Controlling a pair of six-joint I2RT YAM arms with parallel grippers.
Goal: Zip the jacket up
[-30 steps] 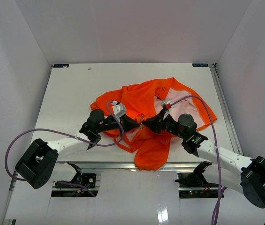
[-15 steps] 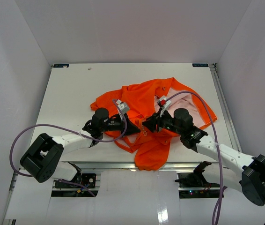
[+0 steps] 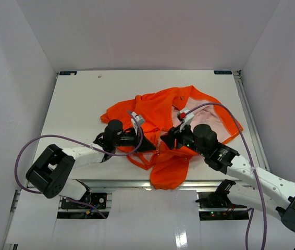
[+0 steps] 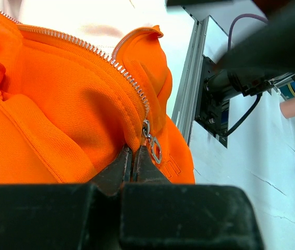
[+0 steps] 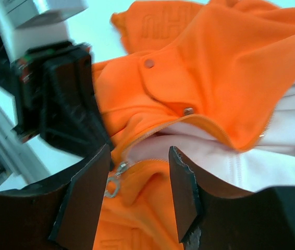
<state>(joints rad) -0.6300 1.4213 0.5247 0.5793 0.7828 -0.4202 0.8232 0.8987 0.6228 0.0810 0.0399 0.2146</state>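
Observation:
The orange jacket lies crumpled mid-table, with pink lining showing on the right and its hem hanging over the near edge. My left gripper is shut on the jacket's edge just below the zipper slider. Its jaws pinch orange fabric, and the pull ring hangs beside them. My right gripper is open. In its wrist view the jaws straddle the open zipper bottom, with the slider and ring close to the left finger.
The table's near edge rail and the arm-base hardware lie just beyond the hem. Purple cables loop from both arms. White walls enclose the table on three sides.
The left gripper tip has shifted slightly toward the near edge at the zipper bottom. The left forearm swung right and the right arm's elbow moved outward. The left grip on the fabric persists.

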